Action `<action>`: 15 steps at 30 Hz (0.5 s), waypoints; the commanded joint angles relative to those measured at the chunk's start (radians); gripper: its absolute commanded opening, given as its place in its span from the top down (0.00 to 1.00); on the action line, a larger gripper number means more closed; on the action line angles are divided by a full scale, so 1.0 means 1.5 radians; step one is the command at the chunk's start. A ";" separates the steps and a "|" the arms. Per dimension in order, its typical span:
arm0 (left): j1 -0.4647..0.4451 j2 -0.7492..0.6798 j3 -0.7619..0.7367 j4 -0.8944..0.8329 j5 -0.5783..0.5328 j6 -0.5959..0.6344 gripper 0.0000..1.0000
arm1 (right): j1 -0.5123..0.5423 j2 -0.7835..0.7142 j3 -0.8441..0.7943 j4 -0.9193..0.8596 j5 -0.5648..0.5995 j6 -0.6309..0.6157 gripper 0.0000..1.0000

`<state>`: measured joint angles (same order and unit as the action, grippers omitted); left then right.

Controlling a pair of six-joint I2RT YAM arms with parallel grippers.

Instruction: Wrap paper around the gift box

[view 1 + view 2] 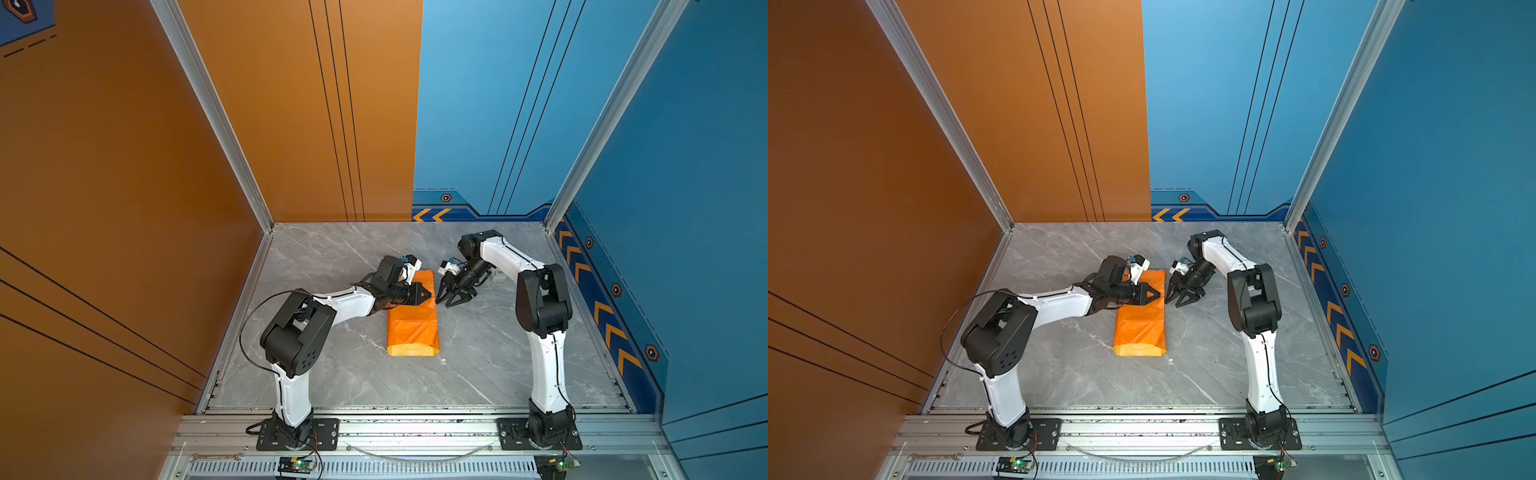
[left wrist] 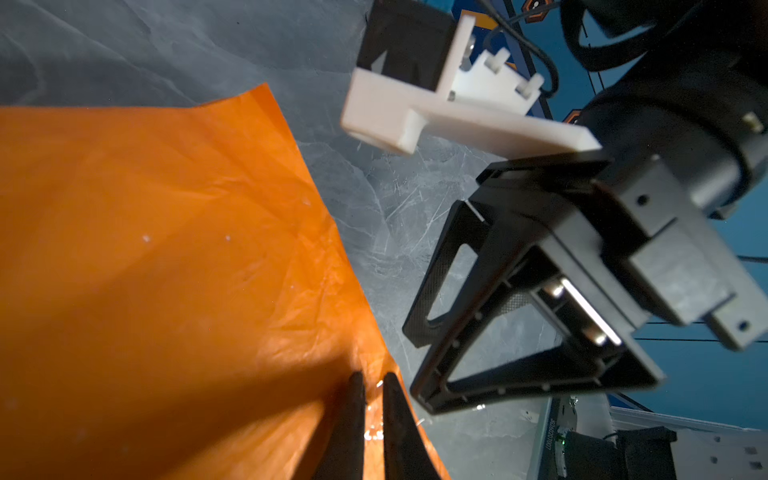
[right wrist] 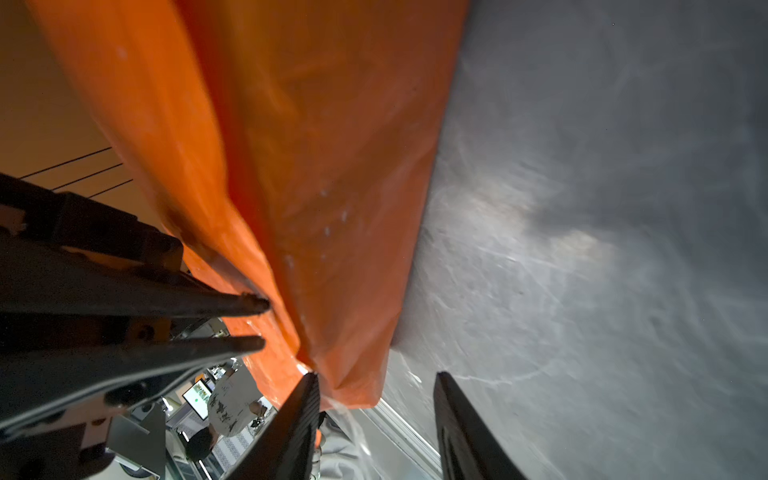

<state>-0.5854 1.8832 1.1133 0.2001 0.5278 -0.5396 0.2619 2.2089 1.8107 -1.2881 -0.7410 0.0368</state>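
Observation:
The paper [image 1: 413, 320] [image 1: 1140, 328] lies in mid-table as a long orange parcel, with a pale yellow band at its near end. The gift box is hidden; I take it to be inside. My left gripper [image 1: 429, 294] [image 1: 1158, 294] [image 2: 371, 376] is shut, its tips on the parcel's top near the far right edge. In the right wrist view the left gripper [image 3: 266, 324] shows only a thin gap against the paper [image 3: 332, 166]. My right gripper [image 1: 444, 302] [image 1: 1173, 303] [image 3: 376, 376] is open just right of the parcel, one finger beside a paper corner. It holds nothing.
A small white-grey tape dispenser [image 1: 497, 276] sits on the marble table behind the right arm. Orange and blue walls close in the back and sides. An aluminium rail [image 1: 415, 428] runs along the front, and a wrench [image 1: 216, 457] lies below it.

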 commanded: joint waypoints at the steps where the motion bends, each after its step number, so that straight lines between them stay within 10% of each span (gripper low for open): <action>1: 0.003 0.010 -0.027 -0.076 -0.039 0.013 0.87 | -0.025 -0.085 -0.022 0.014 0.058 0.030 0.52; 10: 0.003 0.007 -0.025 -0.080 -0.042 0.015 0.87 | 0.013 -0.236 -0.142 0.170 0.085 0.154 0.82; 15: 0.002 0.009 -0.024 -0.080 -0.042 0.013 0.87 | 0.072 -0.253 -0.198 0.260 0.116 0.234 0.66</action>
<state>-0.5854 1.8809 1.1130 0.1986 0.5236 -0.5392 0.3344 1.8294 1.5555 -1.0153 -0.6193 0.2859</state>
